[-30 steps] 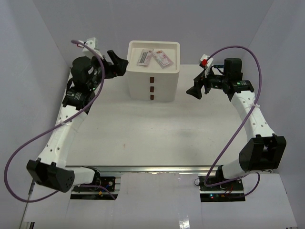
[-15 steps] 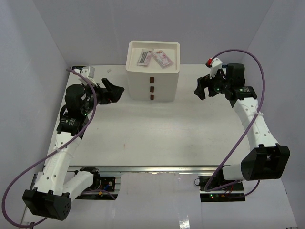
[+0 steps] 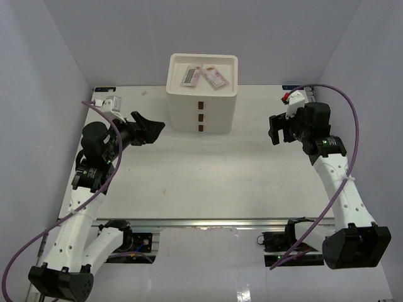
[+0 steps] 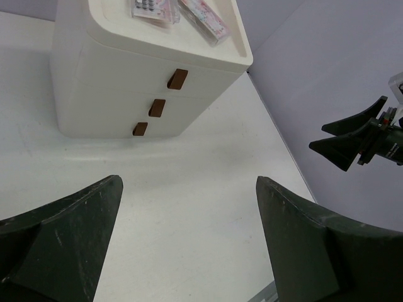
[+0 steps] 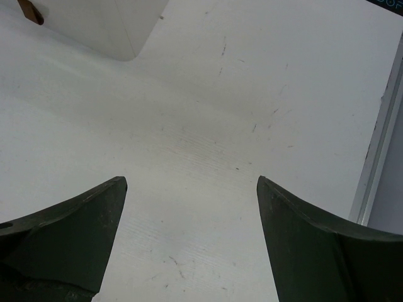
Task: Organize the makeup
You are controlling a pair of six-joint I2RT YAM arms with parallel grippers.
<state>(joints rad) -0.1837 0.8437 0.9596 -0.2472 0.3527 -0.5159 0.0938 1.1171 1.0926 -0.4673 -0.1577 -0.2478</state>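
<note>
Two flat makeup packets lie on the recessed top of the white three-drawer box (image 3: pixel 201 104). One is a greyish packet (image 3: pixel 191 75), the other a pink packet (image 3: pixel 215 77). The left wrist view shows the box (image 4: pixel 113 88), with the greyish packet (image 4: pixel 151 7) and the pink packet (image 4: pixel 204 19) on it. My left gripper (image 3: pixel 151 128) hangs open and empty to the left of the box front, apart from it. My right gripper (image 3: pixel 275 128) is open and empty to the right of the box. Between its fingers, the left gripper (image 4: pixel 189 181) has only bare table, and so does the right gripper (image 5: pixel 192 180).
The box's three drawers, with red-brown handles (image 3: pixel 201 116), are closed. A corner of the box (image 5: pixel 94 25) shows at the top left of the right wrist view. The table's metal side rail (image 5: pixel 378 145) runs along the right. Grey walls enclose the table on three sides.
Both arms have pulled back from the box toward the near side. The left gripper dropped from beside the box top. The right gripper moved right. Both stayed open.
</note>
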